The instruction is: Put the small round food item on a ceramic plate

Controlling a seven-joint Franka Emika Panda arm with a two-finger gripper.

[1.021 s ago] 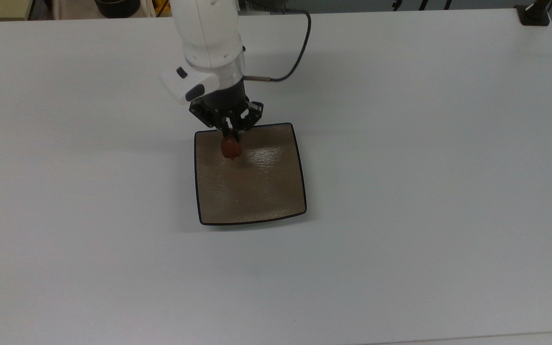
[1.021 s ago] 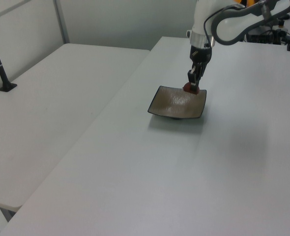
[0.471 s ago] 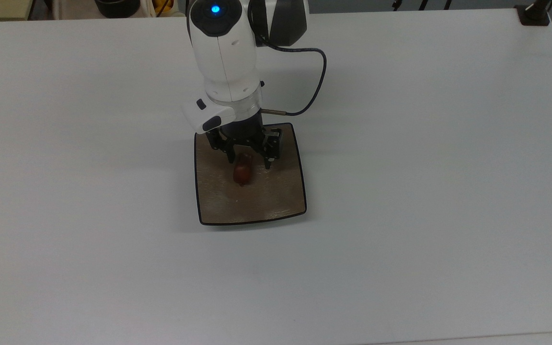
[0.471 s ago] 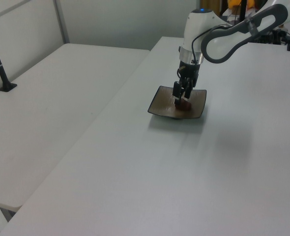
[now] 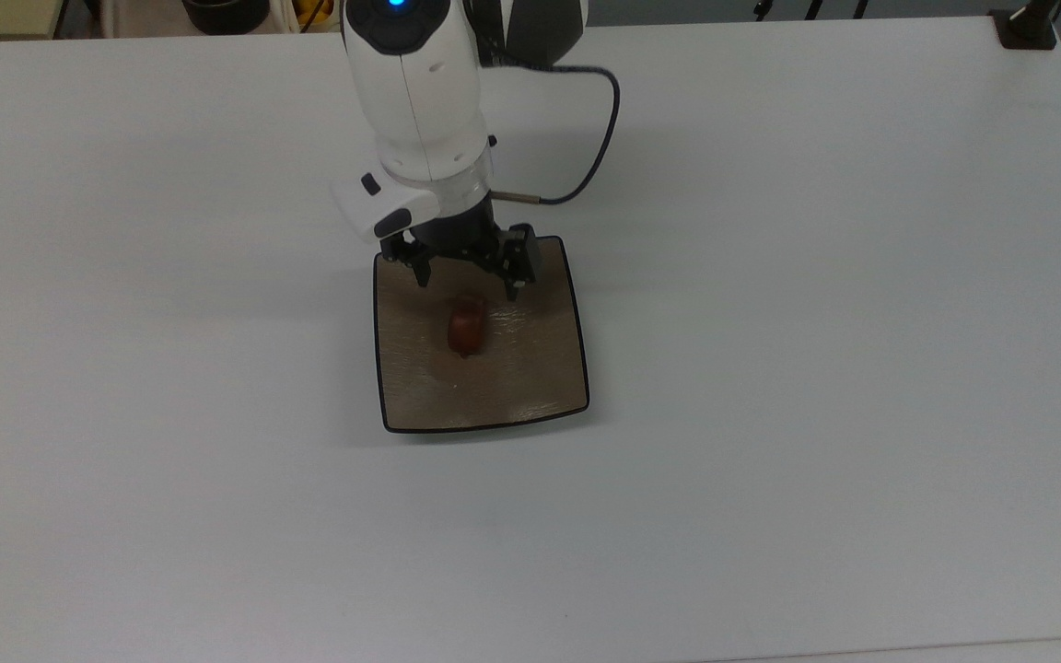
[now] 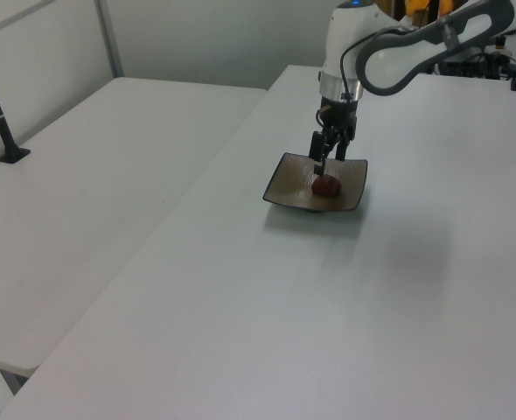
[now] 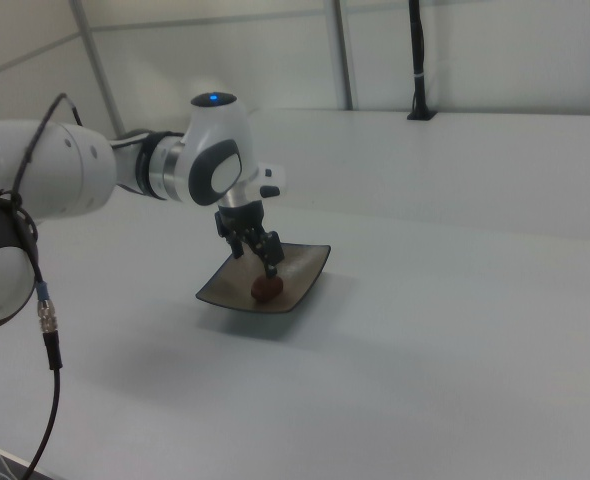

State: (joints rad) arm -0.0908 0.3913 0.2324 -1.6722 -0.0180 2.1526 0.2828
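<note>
— Where is the small shiny red-brown round food lump?
— It lies on the square tan-brown ceramic plate with the thin black rim, near the middle. In the top view its long side runs up and down, with the tiny nub at the bottom end.
— Do the other views add anything?
— The left view shows the lump below the black two-finger gripper, not touching it. The right view shows the plate's raised edge.
— And the gripper?
— Its fingers are spread wide and hold nothing, above the plate's far part on the white table.
</note>
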